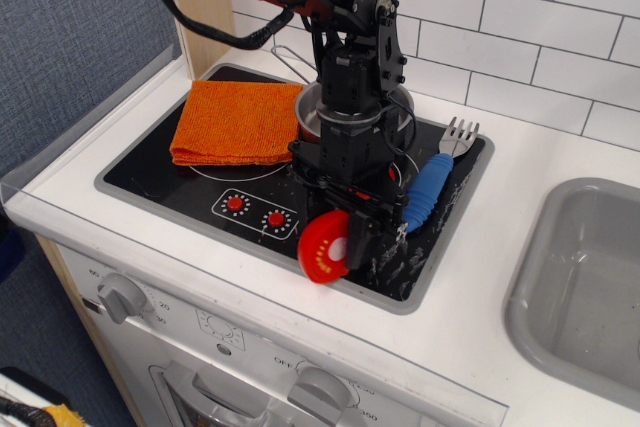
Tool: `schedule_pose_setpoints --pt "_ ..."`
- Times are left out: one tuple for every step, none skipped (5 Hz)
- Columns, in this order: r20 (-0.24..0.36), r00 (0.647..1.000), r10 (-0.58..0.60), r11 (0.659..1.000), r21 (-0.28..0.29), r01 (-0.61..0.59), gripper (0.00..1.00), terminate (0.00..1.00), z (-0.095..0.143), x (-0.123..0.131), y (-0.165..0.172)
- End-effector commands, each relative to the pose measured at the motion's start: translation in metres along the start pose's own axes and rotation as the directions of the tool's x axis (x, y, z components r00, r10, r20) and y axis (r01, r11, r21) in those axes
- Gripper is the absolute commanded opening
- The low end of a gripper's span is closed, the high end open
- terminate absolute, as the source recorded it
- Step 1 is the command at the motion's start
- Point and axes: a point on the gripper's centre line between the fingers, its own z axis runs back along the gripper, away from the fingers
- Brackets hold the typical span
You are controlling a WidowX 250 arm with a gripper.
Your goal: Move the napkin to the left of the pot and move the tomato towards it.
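White tiles back a toy kitchen, with a black stovetop (170, 182) set in a white counter and a grey sink (585, 277) off to one side. On the stove's far corner lies the napkin (238, 122), folded orange cloth, flat, just beside the pot (310, 119), which the black arm mostly hides. A blue-handled fork (432, 183) rests beyond the arm. Down at the front edge of the stove the gripper (350, 239) has its fingers closed on the tomato (323, 246), and the red slice stands tilted on edge (its pale centre half covered by a finger), well apart from the napkin.
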Motion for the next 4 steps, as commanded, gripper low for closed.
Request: schedule_pose_setpoints --pt "0.212 0.975 0.068 0.997 0.027 -0.075 0.0 0.0 0.084 -0.003 0.032" --pt "0.286 0.932 0.221 0.973 0.005 -0.232 0.0 0.0 0.109 -0.01 0.083" --pt "0.272 0.912 0.307 0.945 0.024 -0.326 0.0 0.0 0.111 -0.007 0.131" --pt "0.237 0.908 0.346 0.93 0.04 -0.365 0.0 1.0 0.097 -0.002 0.153"
